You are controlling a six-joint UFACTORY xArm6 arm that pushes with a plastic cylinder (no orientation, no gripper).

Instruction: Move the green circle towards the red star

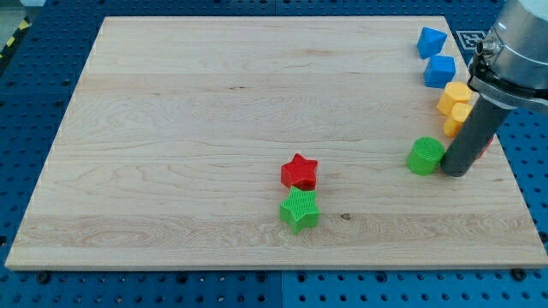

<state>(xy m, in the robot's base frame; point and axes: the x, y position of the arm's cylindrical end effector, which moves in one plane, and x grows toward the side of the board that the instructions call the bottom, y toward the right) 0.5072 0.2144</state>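
Note:
The green circle (424, 156) lies on the wooden board (214, 128) near its right edge. The red star (300, 172) lies to the view's left of it, about the board's lower middle. My tip (455, 172) rests on the board just right of the green circle, touching or almost touching its right side. The dark rod rises from there to the arm at the view's top right.
A green star (300, 210) sits just below the red star, touching it. Two blue blocks (431, 41) (440, 71) and yellow blocks (455, 103) stand along the right edge above the green circle. A bit of red shows behind the rod.

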